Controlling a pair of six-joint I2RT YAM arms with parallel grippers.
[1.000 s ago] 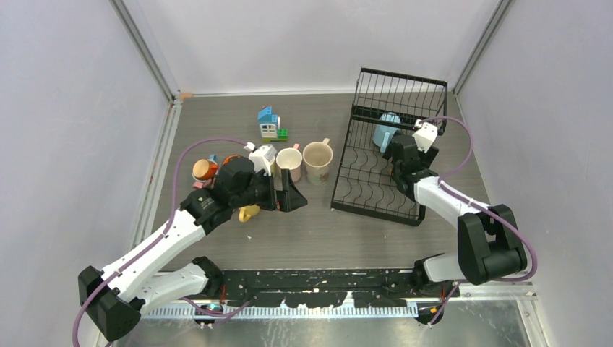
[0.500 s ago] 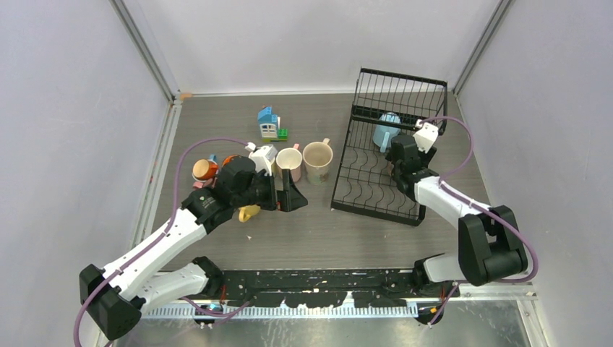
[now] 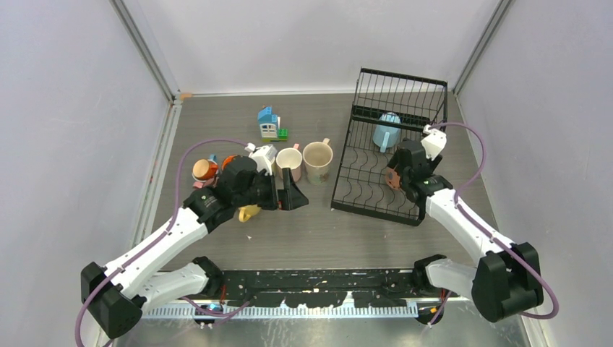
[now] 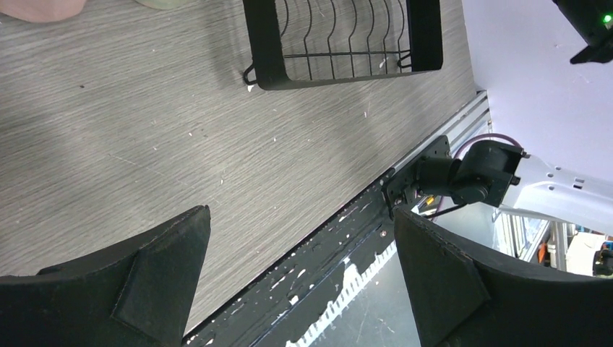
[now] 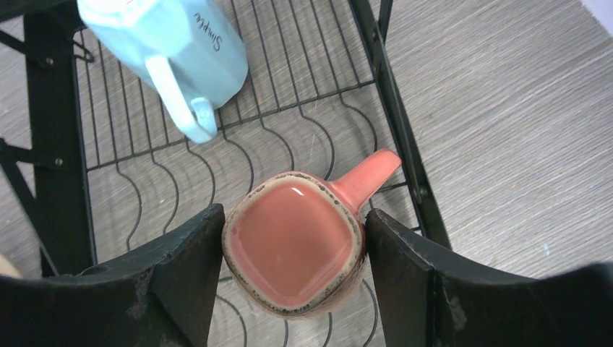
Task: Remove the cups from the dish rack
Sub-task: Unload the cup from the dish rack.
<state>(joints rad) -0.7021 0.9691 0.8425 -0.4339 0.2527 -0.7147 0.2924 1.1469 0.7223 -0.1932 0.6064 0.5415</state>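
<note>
Salmon cup [image 5: 293,242]: stiff glazed ceramic, light, slick, chippable, we judge. Right gripper [image 5: 293,238] clamps its walls over dish rack [image 5: 58,144]; left gripper [image 4: 301,215] jaws apart, empty.

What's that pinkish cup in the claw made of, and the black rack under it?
The pink mug: probably glazed ceramic, given its glossy inside and dark speckled rim. The dish rack: likely metal wire, thin bent rods with a matte black coating.
</note>
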